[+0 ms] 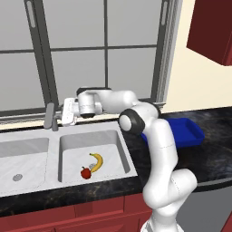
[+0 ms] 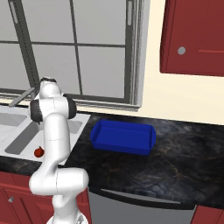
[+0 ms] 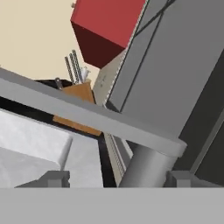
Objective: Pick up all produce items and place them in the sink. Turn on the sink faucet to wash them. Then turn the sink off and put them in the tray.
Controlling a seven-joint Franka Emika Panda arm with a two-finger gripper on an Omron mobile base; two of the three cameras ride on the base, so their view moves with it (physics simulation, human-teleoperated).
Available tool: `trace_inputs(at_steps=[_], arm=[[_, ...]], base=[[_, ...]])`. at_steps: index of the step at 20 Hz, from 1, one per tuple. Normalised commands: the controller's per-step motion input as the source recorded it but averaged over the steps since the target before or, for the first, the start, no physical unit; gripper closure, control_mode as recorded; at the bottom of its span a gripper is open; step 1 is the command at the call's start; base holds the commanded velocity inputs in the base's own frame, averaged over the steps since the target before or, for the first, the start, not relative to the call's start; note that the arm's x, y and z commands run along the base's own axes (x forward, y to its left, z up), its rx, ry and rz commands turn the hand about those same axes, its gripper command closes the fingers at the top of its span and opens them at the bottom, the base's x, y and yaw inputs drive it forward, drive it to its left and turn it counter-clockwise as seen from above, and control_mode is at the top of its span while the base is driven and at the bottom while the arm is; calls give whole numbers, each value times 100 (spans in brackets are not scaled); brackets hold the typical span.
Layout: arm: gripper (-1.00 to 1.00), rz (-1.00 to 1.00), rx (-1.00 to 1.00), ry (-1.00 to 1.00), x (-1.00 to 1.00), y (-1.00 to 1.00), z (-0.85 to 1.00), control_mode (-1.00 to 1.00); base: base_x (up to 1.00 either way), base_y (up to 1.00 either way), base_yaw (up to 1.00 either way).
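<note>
The arm reaches left along the back edge of the sink (image 1: 27, 156), its gripper (image 3: 118, 178) up against the sink faucet (image 1: 50, 116). From the hand view the fingers (image 3: 54, 178) stand spread, one on either side of the grey post, apart from it. The banana (image 1: 96, 161) and the small red fruit (image 1: 85, 172) lie touching near the front of the right basin. The blue tray (image 2: 124, 136) sits on the black counter (image 2: 183, 162) just right of the sink, behind the arm
</note>
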Motion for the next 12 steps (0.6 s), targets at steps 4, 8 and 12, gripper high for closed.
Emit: trace_inputs(at_steps=[4, 8, 12], arm=[[100, 21, 5, -13, 0, -24, 2, -100], [-100, 19, 3, -10, 1, -3, 0, -100], [-100, 19, 5, -12, 0, -12, 4, -100]], base=[[0, 0, 0], [0, 0, 0], [0, 0, 0]])
